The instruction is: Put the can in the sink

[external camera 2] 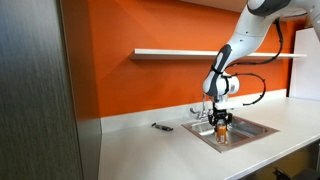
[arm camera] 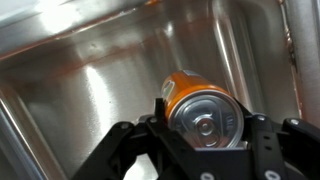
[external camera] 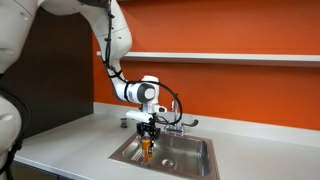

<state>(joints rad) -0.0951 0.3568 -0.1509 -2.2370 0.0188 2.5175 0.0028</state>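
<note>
The orange can [arm camera: 203, 112] with its silvery top sits between my gripper's [arm camera: 205, 125] black fingers, which are shut on its sides. The stainless steel sink [arm camera: 90, 70] fills the wrist view beneath it. In both exterior views the gripper [external camera: 148, 133] [external camera 2: 221, 124] hangs above the sink basin [external camera: 190, 155] [external camera 2: 250, 128], holding the can [external camera: 148, 147] [external camera 2: 222, 133] upright. I cannot tell whether the can touches the sink floor. The chrome faucet [external camera: 176, 124] [external camera 2: 203, 112] stands at the back rim.
A white counter [external camera: 70, 145] [external camera 2: 150, 150] surrounds the sink. A small dark object [external camera 2: 161, 127] lies on the counter beside the basin. An orange wall with a white shelf [external camera: 220, 57] [external camera 2: 180, 53] is behind. The drain [external camera: 167, 164] lies near the can.
</note>
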